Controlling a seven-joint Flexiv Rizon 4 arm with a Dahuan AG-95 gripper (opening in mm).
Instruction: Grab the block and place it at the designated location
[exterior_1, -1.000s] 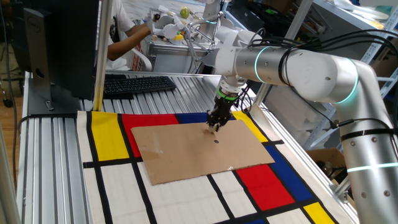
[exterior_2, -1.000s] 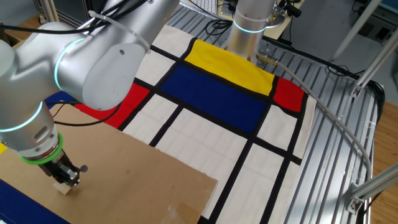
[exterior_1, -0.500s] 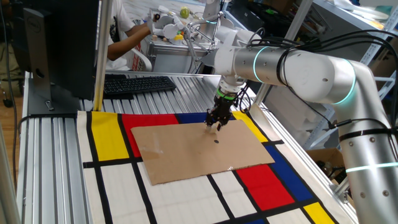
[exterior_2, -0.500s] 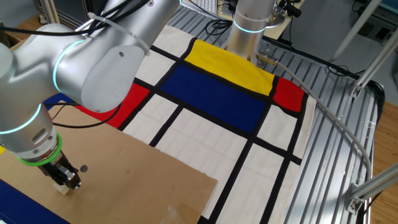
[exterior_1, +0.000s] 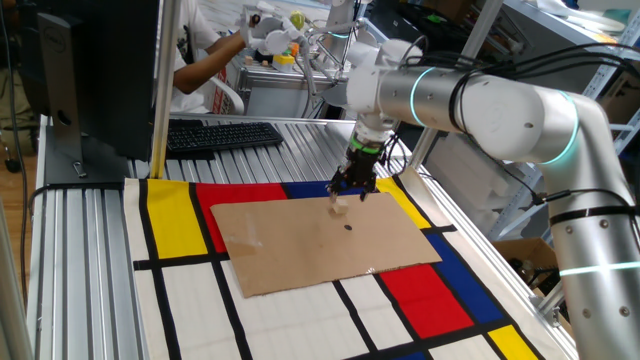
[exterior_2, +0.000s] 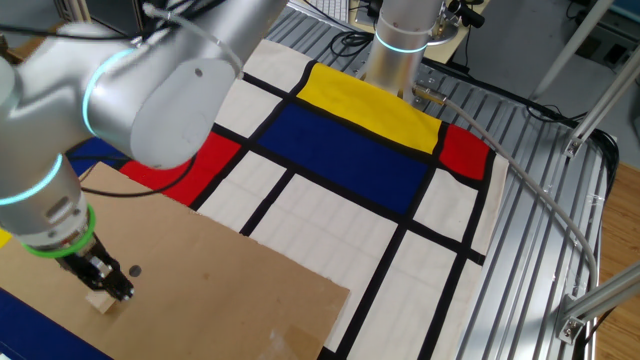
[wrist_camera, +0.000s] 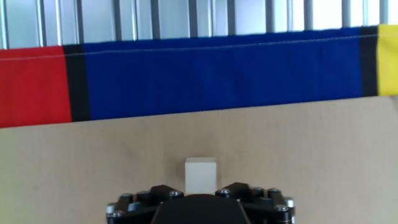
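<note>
Hand (exterior_1: 352, 184) is seen pointed straight down above the far part of the cardboard sheet (exterior_1: 320, 242), with the fingers spread apart and nothing clamped between them. The block (wrist_camera: 200, 173) is left resting flat on the cardboard directly below the hand; in the other fixed view the block (exterior_2: 99, 301) is seen clear of the fingertips, with a gap showing. In one fixed view the block (exterior_1: 337, 209) is just under the hand and near the small dark dot (exterior_1: 347, 226) marked on the sheet, but not on it. In the hand view the block is centred between the finger bases, upright, square to the sheet edge.

The block is judged to have been set down here on purpose, the dot probably being a location mark; whether this spot is the designated one cannot be told. The cardboard is laid over the coloured cloth (exterior_1: 172, 212) on the worktop, likely to give a plain flat surface for placement. Release is judged done; a retreat upward is probably what remains.
</note>
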